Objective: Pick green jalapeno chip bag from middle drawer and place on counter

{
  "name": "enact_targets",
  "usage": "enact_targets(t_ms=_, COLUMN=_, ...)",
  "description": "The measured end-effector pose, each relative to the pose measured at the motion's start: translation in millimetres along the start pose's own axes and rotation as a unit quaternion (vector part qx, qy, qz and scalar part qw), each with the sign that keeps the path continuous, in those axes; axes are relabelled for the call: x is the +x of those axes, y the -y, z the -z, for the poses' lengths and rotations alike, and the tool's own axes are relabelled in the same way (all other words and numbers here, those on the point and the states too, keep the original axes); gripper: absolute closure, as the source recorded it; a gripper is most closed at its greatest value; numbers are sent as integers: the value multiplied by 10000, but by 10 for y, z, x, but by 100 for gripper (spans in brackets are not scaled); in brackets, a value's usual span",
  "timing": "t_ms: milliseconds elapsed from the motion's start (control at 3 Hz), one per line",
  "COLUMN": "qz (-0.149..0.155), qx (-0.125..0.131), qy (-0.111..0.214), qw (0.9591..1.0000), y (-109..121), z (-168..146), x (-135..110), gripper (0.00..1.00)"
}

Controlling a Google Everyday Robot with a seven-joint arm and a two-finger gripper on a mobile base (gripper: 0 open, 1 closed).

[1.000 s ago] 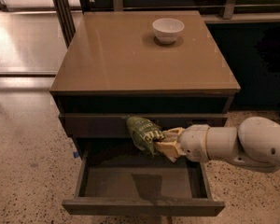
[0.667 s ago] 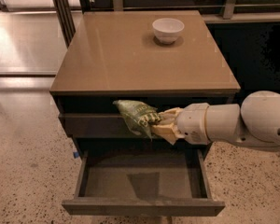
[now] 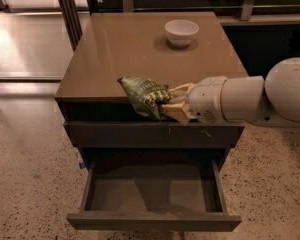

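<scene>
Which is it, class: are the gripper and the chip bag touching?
Touching. Camera view: the gripper, at the counter front edge, pinches the green jalapeno chip bag.

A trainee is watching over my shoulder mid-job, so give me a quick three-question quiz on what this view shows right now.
1. True or false: the middle drawer is pushed shut.
2. What stands on the counter near its back edge? A) a white bowl B) a mug C) a plate
3. Fill in: the gripper, at the counter's front edge, is shut on the ____.

Key
1. True: it is shut.
2. A.
3. green jalapeno chip bag.
</scene>
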State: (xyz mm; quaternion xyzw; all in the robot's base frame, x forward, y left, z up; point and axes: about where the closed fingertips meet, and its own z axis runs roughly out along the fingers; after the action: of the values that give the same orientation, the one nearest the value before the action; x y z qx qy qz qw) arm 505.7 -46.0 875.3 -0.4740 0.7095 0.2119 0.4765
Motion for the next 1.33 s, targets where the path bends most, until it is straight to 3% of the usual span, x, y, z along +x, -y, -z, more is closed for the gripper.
enact_targets(t_ms=333, qz=134, qx=163, qy=70, qw=9998, y=216, z=-15, x=-187, gripper=100)
enact_targets(t_ms=1333, qz=277, qx=855, qy=191, qw=9958, y=1127, z=-390, x=-317, gripper=100)
